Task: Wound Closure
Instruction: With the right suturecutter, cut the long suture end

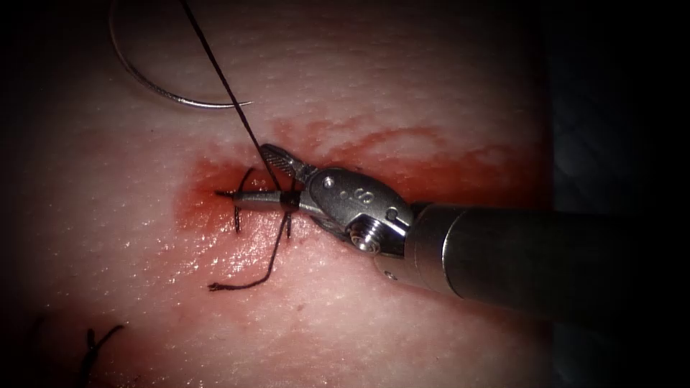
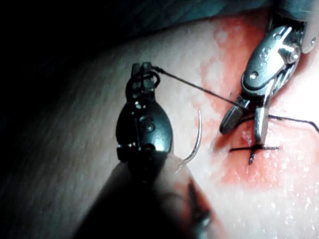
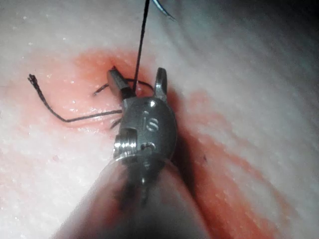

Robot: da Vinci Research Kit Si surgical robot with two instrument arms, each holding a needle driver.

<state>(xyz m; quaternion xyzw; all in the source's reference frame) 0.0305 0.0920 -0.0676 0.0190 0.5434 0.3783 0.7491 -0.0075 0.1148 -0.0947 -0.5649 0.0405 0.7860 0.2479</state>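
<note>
Knot stage, likely: right steel tool (image 1: 267, 179) agape astride taut dark thread (image 1: 228, 90), left tool (image 2: 142, 79) clamping it, curved steel needle (image 1: 154, 86) hanging above pale tissue (image 1: 402, 93); next needs closing squarely.

Taut thread (image 1: 228, 90) crosses open right pincer (image 1: 262, 176); needle (image 1: 154, 86) hangs apart.

1. My right tool (image 1: 277, 179) is polished, glossy metal, with fine ridging on the upper jaw's inner face.
2. My left tool (image 2: 143, 79) looks like darker metal, though the light there is poor.
3. The needle (image 1: 154, 86) is smooth, shiny steel wire.
4. The thread (image 1: 226, 86) is dark and matt.
5. The tissue (image 1: 395, 79) is pale, pebbled and wet-glossy under the red fluid (image 1: 201, 205).
</note>
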